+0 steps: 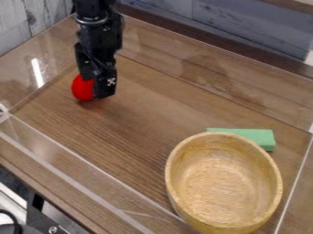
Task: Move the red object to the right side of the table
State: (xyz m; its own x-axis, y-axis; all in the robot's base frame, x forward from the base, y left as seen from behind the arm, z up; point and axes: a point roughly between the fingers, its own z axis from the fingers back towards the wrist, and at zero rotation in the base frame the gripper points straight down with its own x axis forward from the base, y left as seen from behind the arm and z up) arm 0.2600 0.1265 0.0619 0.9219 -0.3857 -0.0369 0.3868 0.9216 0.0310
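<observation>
My fingers (98, 84) are in the upper left of the frame, and they are spread. The red strawberry (84, 88) lies between them, or very near to this place: one finger comes down along its right side, and the other dark part of me is seen above it and a little behind. The left side of the strawberry and its lower front are open to the view, round and bright red. Its upper right part is hidden behind my fingers, so its green top I cannot see well. Whether my fingers touch its skin, I cannot tell from this view. The strawberry rests on the brown wooden surface (153, 119), toward the left edge of it, near the clear wall (35, 80) that stands on that side. My arm (91, 20) comes from the top of the frame, dark, directly above the strawberry. Well apart from my fingers, in the lower right of the frame, there is the round wooden bowl (224, 183), light in colour, and I see its inside. Just beside it, near the right edge of the frame, lies the green block (244, 138), flat and long, above the upper right part of the rim.
</observation>
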